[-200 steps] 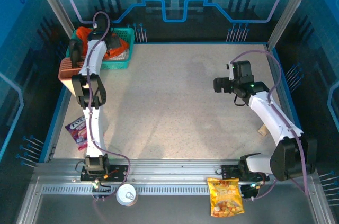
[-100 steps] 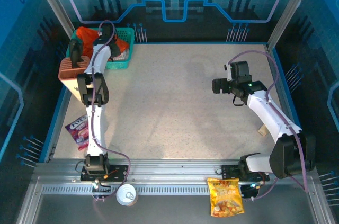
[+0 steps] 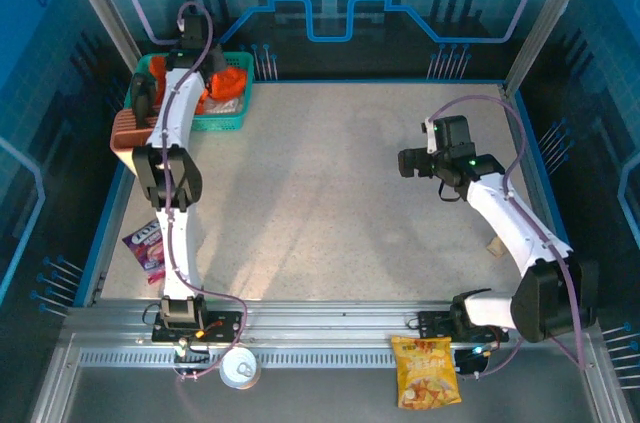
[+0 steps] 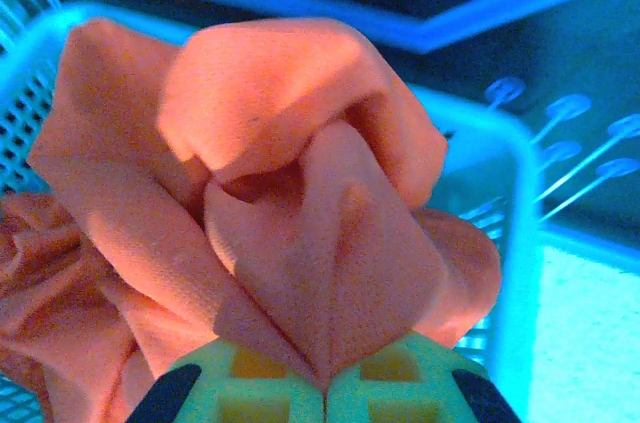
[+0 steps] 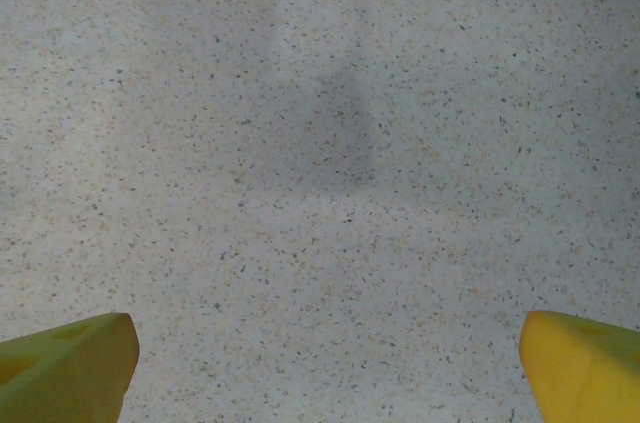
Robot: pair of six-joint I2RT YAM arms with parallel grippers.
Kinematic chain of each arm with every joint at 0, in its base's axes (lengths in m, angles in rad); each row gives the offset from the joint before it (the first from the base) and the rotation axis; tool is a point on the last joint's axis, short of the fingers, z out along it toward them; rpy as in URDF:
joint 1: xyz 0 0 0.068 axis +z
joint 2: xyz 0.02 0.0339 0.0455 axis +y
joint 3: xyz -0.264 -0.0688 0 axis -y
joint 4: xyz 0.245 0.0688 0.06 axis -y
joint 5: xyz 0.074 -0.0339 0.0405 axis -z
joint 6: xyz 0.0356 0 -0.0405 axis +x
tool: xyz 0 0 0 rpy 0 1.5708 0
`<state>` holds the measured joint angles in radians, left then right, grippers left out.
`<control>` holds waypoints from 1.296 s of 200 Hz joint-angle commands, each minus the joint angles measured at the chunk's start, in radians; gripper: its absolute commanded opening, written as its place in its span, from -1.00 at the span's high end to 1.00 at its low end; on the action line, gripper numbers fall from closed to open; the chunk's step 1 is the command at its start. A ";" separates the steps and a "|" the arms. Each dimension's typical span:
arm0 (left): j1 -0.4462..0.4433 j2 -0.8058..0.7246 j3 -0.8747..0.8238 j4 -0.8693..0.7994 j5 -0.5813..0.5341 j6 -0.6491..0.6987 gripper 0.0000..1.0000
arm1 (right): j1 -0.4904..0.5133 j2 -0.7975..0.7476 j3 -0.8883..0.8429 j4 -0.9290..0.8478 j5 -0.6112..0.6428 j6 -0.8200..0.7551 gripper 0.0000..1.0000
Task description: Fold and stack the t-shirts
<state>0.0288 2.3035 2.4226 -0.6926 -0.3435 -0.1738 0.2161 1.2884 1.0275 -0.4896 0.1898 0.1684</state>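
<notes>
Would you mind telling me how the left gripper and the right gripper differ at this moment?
The left gripper is shut, while the right gripper stands wide open. The left gripper pinches a fold of the orange t-shirt; the right gripper holds nothing. The left gripper is over the teal basket at the far left corner, while the right gripper is above bare table. Both are two-finger grippers.
</notes>
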 commanded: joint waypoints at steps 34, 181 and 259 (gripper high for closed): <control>-0.086 -0.207 0.045 -0.068 0.081 0.014 1.00 | 0.014 -0.108 -0.006 -0.039 0.006 -0.003 -0.98; -0.687 -0.571 -0.791 0.074 0.113 -0.196 1.00 | -0.013 -0.243 -0.060 -0.061 -0.040 0.008 -1.00; -0.908 -0.526 -0.993 0.141 0.022 -0.298 -0.98 | 0.015 -0.178 -0.023 -0.083 -0.087 0.024 -0.99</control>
<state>-0.8825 1.8713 1.4403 -0.5766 -0.2417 -0.4366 0.2089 1.0653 0.9745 -0.5434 0.1390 0.1699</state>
